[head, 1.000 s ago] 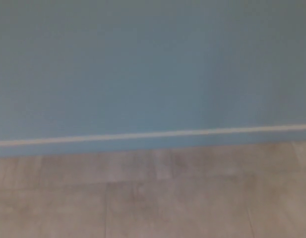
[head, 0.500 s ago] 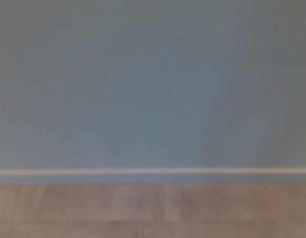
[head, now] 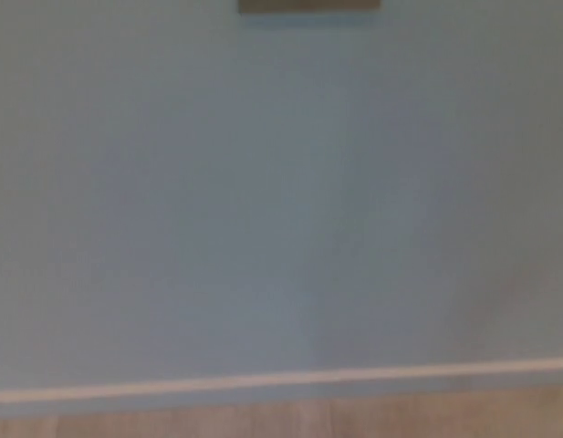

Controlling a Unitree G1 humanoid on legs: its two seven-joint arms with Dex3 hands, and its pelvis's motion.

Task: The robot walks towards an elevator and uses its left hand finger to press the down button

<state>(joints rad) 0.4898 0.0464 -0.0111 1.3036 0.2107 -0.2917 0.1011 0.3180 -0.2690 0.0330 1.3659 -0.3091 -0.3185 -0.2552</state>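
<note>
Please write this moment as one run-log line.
view: blue wall | top edge: dark panel | floor: thin strip | hands: not in view

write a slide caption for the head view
Blurred blue-grey wall above a pale baseboard stripe, dark rectangular panel at the top edge.

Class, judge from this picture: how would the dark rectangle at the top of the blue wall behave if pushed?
The dark rectangle seems fixed flat against the blue wall, so it would probably not slide or tip. Its straight lower edge suggests something stiff, though blur hides the material and any buttons.
</note>
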